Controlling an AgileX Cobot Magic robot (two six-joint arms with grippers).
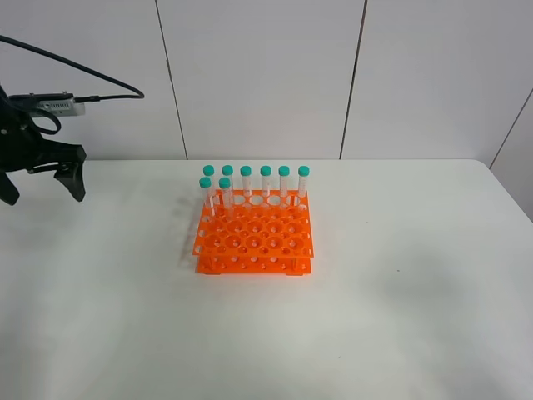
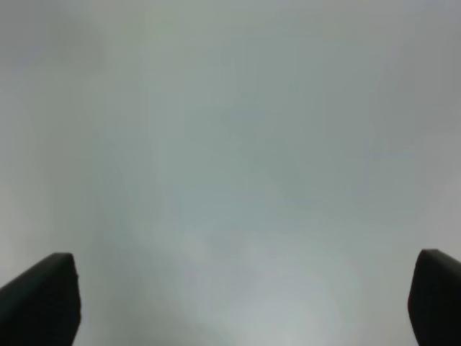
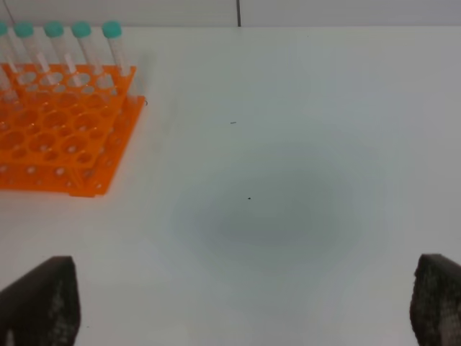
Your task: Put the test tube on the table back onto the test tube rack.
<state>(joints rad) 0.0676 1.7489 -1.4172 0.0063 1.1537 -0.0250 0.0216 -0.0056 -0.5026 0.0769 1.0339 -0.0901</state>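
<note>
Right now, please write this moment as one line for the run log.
test tube rack: eight teal-capped tubes upright | table: no loose tube visible | left gripper: open, empty, raised at left | right gripper: open, empty

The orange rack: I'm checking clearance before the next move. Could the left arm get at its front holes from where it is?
Probably yes. The left gripper hangs open at the far left, only bare table lies between it and the test tube rack, and the tubes stand in the back rows.
</note>
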